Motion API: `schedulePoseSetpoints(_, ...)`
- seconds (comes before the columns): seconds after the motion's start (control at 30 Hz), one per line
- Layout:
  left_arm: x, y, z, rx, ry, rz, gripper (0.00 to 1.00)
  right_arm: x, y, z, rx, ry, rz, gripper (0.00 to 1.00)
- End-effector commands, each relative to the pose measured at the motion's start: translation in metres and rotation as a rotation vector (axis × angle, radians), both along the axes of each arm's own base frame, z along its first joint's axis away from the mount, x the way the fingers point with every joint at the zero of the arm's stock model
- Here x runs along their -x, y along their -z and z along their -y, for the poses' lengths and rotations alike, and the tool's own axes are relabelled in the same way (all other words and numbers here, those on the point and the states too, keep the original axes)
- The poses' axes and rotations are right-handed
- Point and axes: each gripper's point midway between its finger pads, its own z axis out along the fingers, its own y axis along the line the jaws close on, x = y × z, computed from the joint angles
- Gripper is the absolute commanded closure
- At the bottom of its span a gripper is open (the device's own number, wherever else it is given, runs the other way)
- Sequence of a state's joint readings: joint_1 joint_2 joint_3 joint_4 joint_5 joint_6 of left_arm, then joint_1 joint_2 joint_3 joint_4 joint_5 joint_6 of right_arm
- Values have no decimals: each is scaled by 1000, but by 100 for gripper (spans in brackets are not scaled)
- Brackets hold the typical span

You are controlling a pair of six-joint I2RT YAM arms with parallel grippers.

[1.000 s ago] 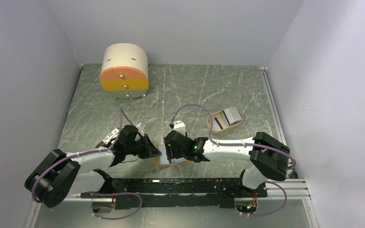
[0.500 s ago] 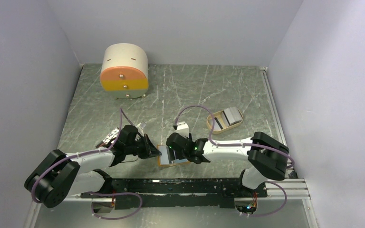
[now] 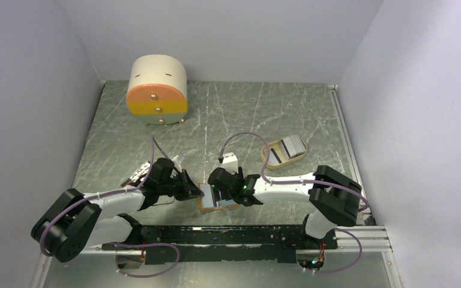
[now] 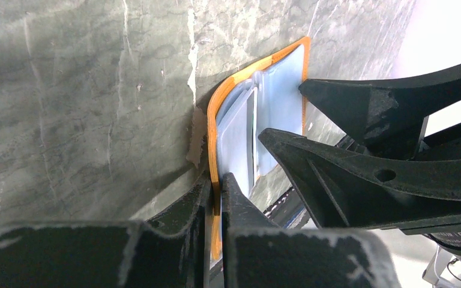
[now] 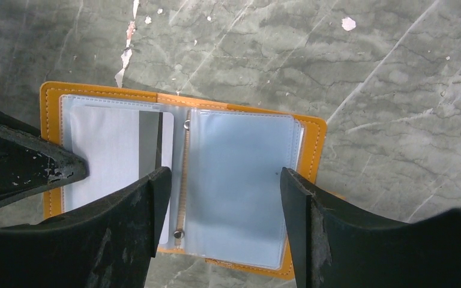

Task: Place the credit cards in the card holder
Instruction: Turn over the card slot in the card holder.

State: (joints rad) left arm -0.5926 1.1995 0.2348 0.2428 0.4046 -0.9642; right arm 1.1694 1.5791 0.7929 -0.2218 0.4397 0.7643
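The orange card holder (image 5: 315, 141) lies open on the table, its pale blue sleeves facing up. One credit card (image 5: 117, 147) with a dark stripe sits in the left sleeve. My right gripper (image 5: 223, 180) hovers open over the holder, one finger at the spine and the other at the right page's outer edge, with nothing between them. My left gripper (image 4: 216, 191) is shut on the holder's orange left edge (image 4: 213, 129), pinning it. From above, both grippers meet at the holder (image 3: 216, 203). More credit cards (image 3: 289, 146) lie in the tan tray.
The tan oval tray (image 3: 265, 155) stands behind and to the right of the holder. A round cream-and-orange drawer box (image 3: 157, 90) stands at the back left. Grey walls enclose the marbled green table on three sides.
My right gripper's jaws have spread wider over the holder and the wrist has shifted slightly left. The left gripper has kept its grip on the holder's edge.
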Motion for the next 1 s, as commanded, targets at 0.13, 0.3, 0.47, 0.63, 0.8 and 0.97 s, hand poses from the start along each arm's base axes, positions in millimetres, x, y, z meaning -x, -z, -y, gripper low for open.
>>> schedulePoseSetpoints(0.13,-4,-4,2,-3,5,32,91,-1,11,22,119,26,7,28)
schedulePoseSetpoints(0.3,-4,-4,2,0,5,30,91,3,13,17,107,5,-4,28)
schedulePoseSetpoints(0.47,-5,-5,2,2,3,33,91,4,10,14,106,-7,7,35)
schedulePoseSetpoints(0.63,-3,-3,3,4,8,29,91,3,4,16,106,1,18,40)
schedulePoseSetpoints(0.8,-3,-3,3,4,8,30,91,3,-5,14,97,5,31,40)
schedulePoseSetpoints(0.97,-5,-3,4,-2,12,29,91,5,-21,2,52,-18,42,36)
